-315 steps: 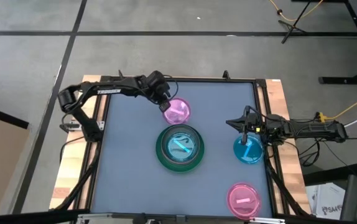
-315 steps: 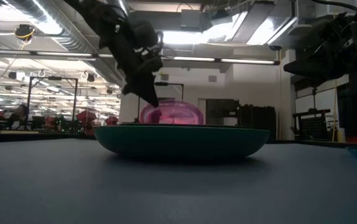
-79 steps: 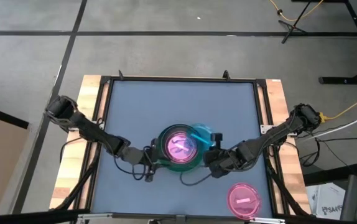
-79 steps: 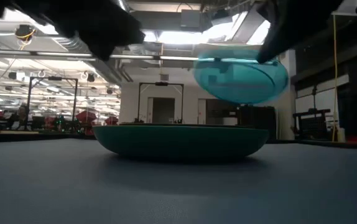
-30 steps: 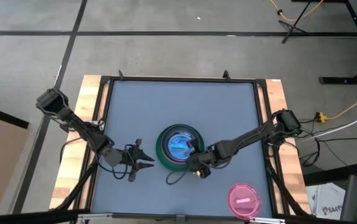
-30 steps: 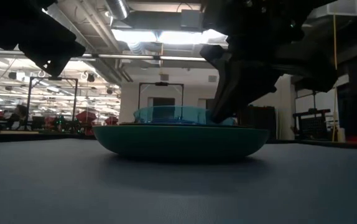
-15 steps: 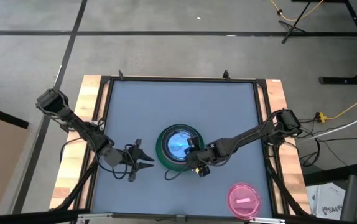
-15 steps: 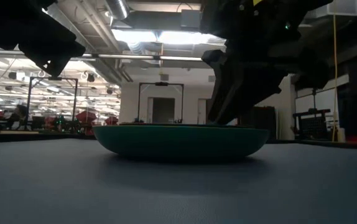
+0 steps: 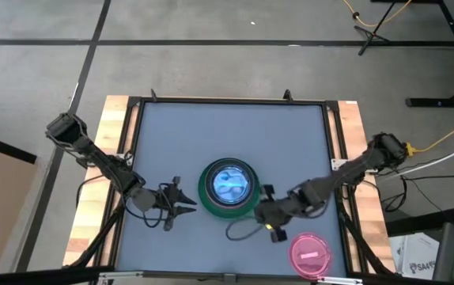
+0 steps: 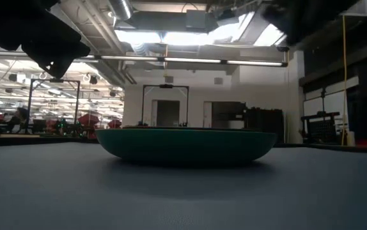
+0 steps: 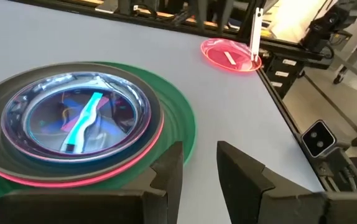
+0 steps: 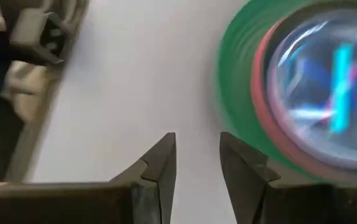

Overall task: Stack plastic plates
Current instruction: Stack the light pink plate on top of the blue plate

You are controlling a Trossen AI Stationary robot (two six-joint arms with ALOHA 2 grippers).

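Note:
A large dark green plate [image 9: 227, 188] sits by its underside on the table's middle. It holds a stack: an opaque pink rim [image 11: 135, 163], a dark grey rim and translucent plates, with a translucent blue plate [image 9: 229, 183] on top. One translucent magenta plate [image 9: 309, 253] lies alone near the near right corner; it also shows in the left wrist view [image 11: 231, 55]. My left gripper [image 9: 189, 203] is open and empty, left of the stack. My right gripper [image 9: 261, 210] is open and empty, just off the stack's near right side, fingers [image 12: 161, 163] over bare table.
The grey-blue table mat [image 9: 172, 127] is bare on its far half and at the near left. A black frame and wooden border [image 9: 353, 119] run round the table. In the low view the green plate [image 10: 187, 145] stands in the middle, with both arms dark overhead.
My right gripper has drawn back from the stack toward the table's near right, out of the low view's middle. The blue plate, which stood above the green plate's rim a second ago, has sunk level into the stack.

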